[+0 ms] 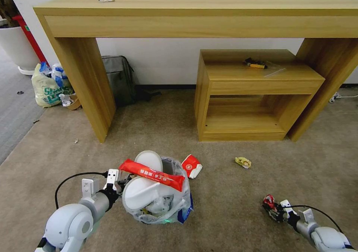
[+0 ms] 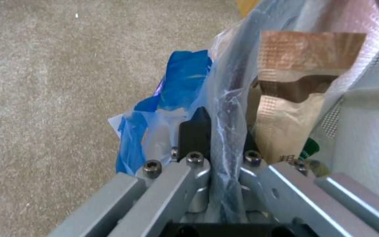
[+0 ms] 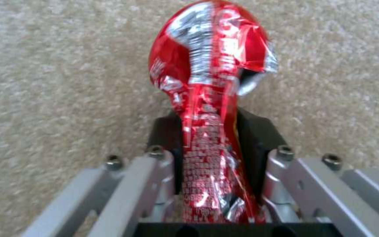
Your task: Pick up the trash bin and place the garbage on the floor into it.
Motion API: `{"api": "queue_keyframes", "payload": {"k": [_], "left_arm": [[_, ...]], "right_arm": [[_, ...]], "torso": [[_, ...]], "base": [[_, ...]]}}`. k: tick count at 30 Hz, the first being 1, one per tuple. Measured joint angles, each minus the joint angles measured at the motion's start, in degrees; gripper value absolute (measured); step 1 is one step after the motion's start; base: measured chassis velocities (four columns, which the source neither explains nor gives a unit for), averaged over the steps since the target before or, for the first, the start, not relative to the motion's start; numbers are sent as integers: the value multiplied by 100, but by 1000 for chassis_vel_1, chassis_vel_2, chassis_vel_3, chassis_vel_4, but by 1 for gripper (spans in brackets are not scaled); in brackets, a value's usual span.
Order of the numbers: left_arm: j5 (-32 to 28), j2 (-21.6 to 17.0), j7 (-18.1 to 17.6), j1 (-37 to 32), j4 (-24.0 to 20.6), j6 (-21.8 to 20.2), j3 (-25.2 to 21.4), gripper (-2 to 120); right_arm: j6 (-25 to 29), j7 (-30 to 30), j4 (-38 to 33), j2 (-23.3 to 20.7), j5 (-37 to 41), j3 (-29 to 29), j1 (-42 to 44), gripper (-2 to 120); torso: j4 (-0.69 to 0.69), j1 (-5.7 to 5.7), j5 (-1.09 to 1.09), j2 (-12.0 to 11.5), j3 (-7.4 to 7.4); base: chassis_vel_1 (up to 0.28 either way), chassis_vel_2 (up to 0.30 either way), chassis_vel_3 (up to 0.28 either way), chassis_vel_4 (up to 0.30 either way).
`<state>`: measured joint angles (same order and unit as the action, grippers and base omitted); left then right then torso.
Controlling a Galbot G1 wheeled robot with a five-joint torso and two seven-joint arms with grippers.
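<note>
On the floor (image 1: 231, 192) | left gripper (image 2: 218, 138) clamps trash bin (image 1: 156, 203) rim — bin hidden by liner | right gripper (image 3: 211, 144) pinches red wrapper (image 3: 211, 65)

One trash bin (image 1: 158, 198), two wooden tables (image 1: 201, 13), three loose wrappers (image 1: 191, 166), one backpack (image 1: 118, 79).

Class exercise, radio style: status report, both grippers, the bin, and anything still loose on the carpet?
Left gripper shut on trash bin rim. Right gripper shut on red wrapper, low over floor. Still loose: yellow wrapper, red-and-white packet beside bin.
</note>
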<state>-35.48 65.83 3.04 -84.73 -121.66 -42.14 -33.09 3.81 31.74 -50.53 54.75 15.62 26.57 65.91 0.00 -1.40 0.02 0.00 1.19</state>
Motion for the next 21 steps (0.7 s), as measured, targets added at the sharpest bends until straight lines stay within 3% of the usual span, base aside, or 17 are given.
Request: {"api": "queue_keyframes", "payload": {"k": [3,12,21], "left_arm": [[2,-5,0,-10,-13,0,-1,0],[18,-11,-1,-30,-40,0,14,0],[22,-13,-6,-27,-41,0,28,0]], "right_arm": [[-2,-32,-37,2,4,31,39,19],[-32,-89,-299,-16,37,211,213,19],[321,-31,-873,-32,-277,600,370,19]], "torso": [[0,0,-1,0,0],[-3,0,-1,0,0],[-2,0,-2,0,1]], "base": [[0,0,0,0],[0,0,0,0],[0,0,0,0]]}}
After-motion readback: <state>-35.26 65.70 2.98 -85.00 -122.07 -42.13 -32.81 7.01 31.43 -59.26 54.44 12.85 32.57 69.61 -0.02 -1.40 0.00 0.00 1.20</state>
